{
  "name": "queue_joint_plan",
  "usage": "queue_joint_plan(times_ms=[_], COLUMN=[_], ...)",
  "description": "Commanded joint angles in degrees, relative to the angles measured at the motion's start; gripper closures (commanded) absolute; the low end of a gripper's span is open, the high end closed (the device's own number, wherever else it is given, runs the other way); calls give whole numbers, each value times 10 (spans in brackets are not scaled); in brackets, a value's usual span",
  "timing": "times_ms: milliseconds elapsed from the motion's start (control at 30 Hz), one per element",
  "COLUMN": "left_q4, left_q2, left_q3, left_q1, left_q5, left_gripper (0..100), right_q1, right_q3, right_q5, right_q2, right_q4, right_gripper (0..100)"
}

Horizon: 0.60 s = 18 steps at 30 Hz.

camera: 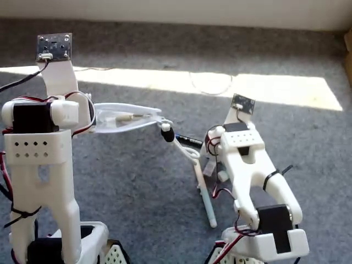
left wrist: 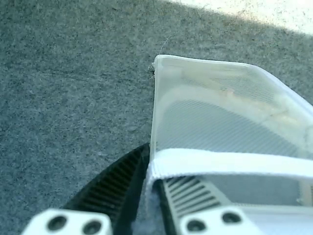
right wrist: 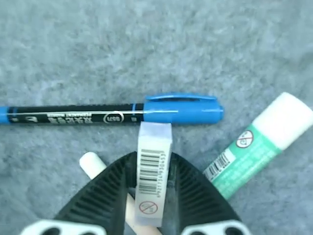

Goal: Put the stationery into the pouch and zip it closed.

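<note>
- Starting at the right gripper (right wrist: 154, 164): its ribbed black jaws are pinched onto a small white eraser (right wrist: 154, 142) in a barcode sleeve, which pokes out past the tips.
- Just past the eraser's free end a blue-capped marker (right wrist: 112, 113) lies flat on the grey carpet (right wrist: 146, 49). Can't tell if the two actually touch.
- A green-and-white glue stick (right wrist: 257, 147) lies near the marker's cap end, and a white pen (right wrist: 92, 164) runs under the jaws.
- The left gripper (left wrist: 154, 169) is clamped tight on the white-banded edge of the see-through mesh pouch (left wrist: 220, 127), with something pale and stick-shaped inside.
- From overhead, the pouch sticks out from the left arm (camera: 41, 159) toward 3 o'clock, its far end close to the marker.
- The right arm (camera: 247, 165) is at roughly 4 o'clock from that end, and the white pen trails off toward 5 o'clock.
</note>
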Motion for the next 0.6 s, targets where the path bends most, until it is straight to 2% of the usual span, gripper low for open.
queue_joint_plan(times_ms=[0,267,400,567], left_q4=[-10,-10,-10,-10], left_q2=[7,7,7,7], left_q3=[5,5,5,5], left_q1=[7,7,7,7], left_q5=[4,4,4,4], left_gripper=[993,993,993,993], right_q1=[7,-9,-35,-53], right_q3=[-36,35,73,109], right_q5=[-3,-2,32,38], right_q2=[-90,-255,-352,-464], right_q4=[-11,-12,-14,-14], right_gripper=[980,980,980,980])
